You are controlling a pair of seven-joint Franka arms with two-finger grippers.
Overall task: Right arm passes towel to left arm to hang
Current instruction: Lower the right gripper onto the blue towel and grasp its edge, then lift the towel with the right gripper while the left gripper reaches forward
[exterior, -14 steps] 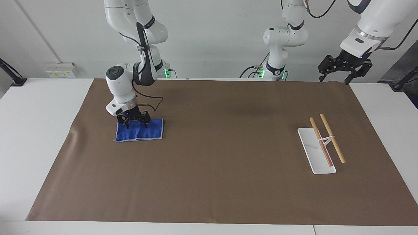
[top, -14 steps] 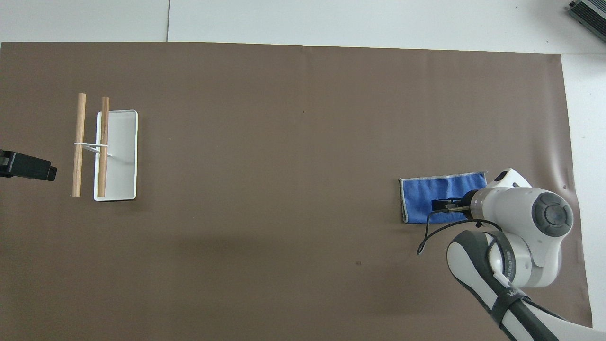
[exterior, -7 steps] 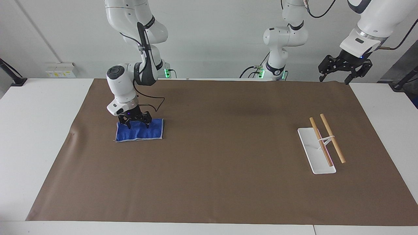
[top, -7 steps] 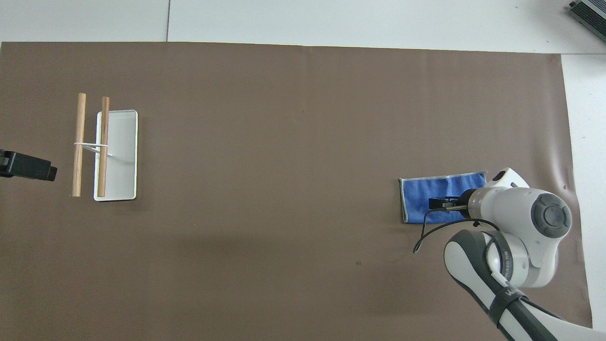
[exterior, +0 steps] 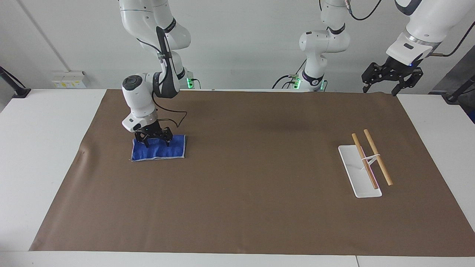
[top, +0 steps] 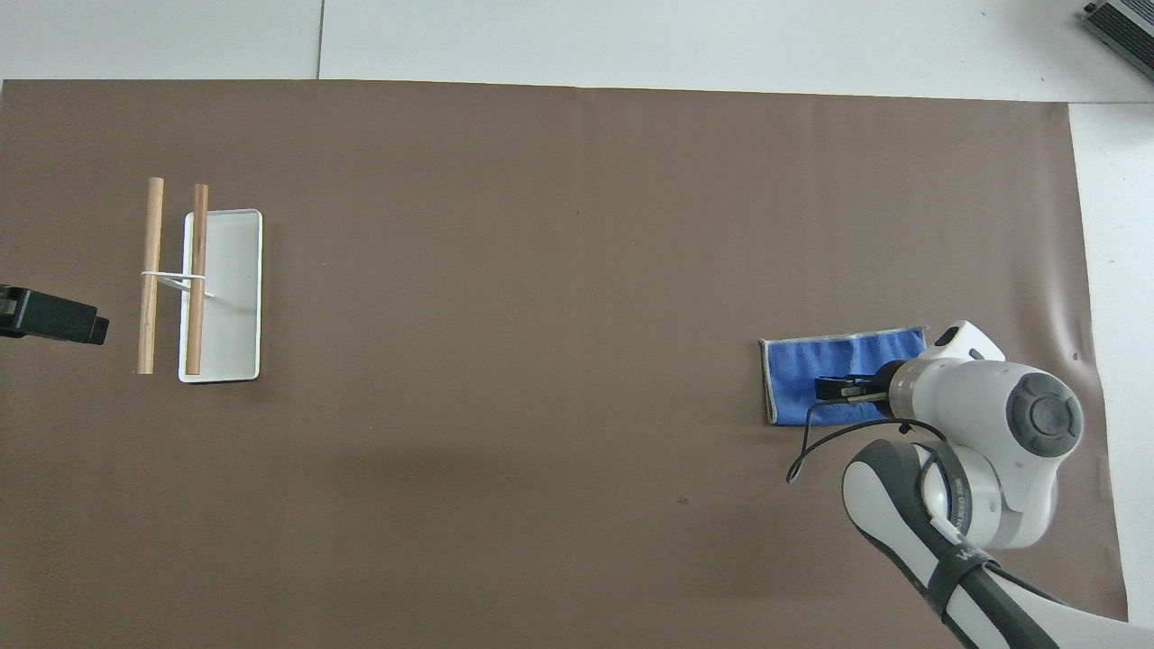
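The bright-blue towel (exterior: pixel 163 151) lies flat on the brown mat at the right arm's end of the table; it also shows in the overhead view (top: pixel 801 377). My right gripper (exterior: pixel 156 142) is open, points down and has its fingertips over the towel's middle, one on each side of a strip of cloth; it also shows in the overhead view (top: pixel 834 389). The towel lies unlifted. My left gripper (exterior: pixel 382 88) is open and empty, and waits high over the mat's corner at the left arm's end.
A towel rack with a white base (exterior: pixel 354 174) and two wooden bars (exterior: pixel 377 157) stands at the left arm's end of the mat; it also shows in the overhead view (top: pixel 230 297). The left gripper's tip (top: pixel 54 315) is high above it, a little off to the side.
The right wrist has turned and shifted a little over the towel. The towel and the left arm have not moved.
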